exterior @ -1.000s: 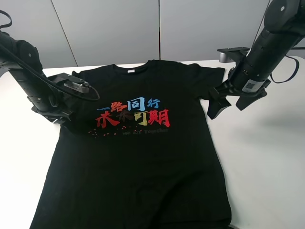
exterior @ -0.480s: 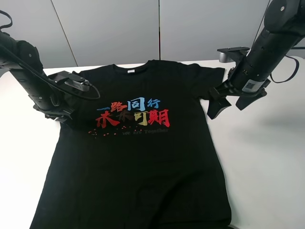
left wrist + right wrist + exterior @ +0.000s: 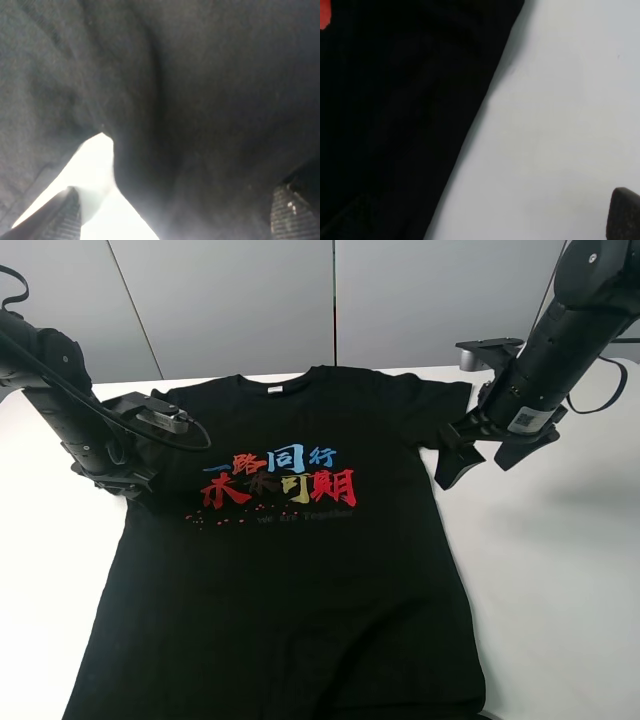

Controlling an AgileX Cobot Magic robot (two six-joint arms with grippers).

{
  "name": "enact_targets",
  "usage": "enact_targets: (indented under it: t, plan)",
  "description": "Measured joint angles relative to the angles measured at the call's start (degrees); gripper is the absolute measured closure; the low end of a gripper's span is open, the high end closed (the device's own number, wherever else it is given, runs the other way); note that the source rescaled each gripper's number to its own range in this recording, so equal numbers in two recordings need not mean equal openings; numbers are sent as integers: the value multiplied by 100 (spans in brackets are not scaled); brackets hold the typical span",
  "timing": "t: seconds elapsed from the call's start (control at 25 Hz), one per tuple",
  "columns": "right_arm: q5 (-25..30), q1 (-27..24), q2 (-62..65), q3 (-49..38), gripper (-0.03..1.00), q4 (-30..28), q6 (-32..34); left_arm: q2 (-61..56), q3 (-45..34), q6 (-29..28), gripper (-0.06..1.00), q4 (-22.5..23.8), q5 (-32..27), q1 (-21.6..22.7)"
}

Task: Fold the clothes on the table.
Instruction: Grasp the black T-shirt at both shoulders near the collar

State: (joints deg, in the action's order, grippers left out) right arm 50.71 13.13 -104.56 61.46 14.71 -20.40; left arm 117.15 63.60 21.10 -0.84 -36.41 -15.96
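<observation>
the left gripper point(image 3: 180, 215) is spread wide, its ribbed pads point(image 3: 295, 212) well apart with nothing clamped between them. it sits low at the shirt's point(image 3: 300, 570) left sleeve, where black cloth meets a wedge of white table point(image 3: 95, 170); whether it touches the cloth cannot be told. the right gripper point(image 3: 483, 462) is also released, its fingers splayed, empty, above bare table point(image 3: 555, 125) just beside the shirt's right side seam below the sleeve. the shirt lies flat and face up on the table point(image 3: 560, 580), collar at the far side, coloured print point(image 3: 280, 480) across the chest.
</observation>
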Motion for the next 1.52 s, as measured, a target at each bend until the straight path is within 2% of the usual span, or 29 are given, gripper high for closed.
enact_targets:
  t: [0.08,0.12,0.28,0.32,0.4,0.8,1.08,1.28,1.52]
  plan:
    - [-42,0,0,0,-3,0,0,0,0,0,12,-9,-11,-8]
    - [-42,0,0,0,-3,0,0,0,0,0,24,-9,-11,-8]
    - [28,0,0,0,-3,32,-176,0,0,-11,84,-61,-21,-8]
    - [28,0,0,0,-3,45,-199,0,0,-11,90,-61,-21,-8]
    - [16,0,0,0,-3,80,-213,0,0,-23,93,-61,-21,-8]
    - [-104,11,-223,271,-3,105,-269,0,0,-1,94,-123,-21,-8]
    - [-119,672,-705,807,-3,-62,-281,0,0,22,94,-148,-21,-8]
    - [-119,1116,-1217,1331,-3,-597,66,0,0,133,94,-184,-21,-8]
    - [-119,1173,-1675,1616,-3,-932,627,0,0,148,94,-196,-21,-8]
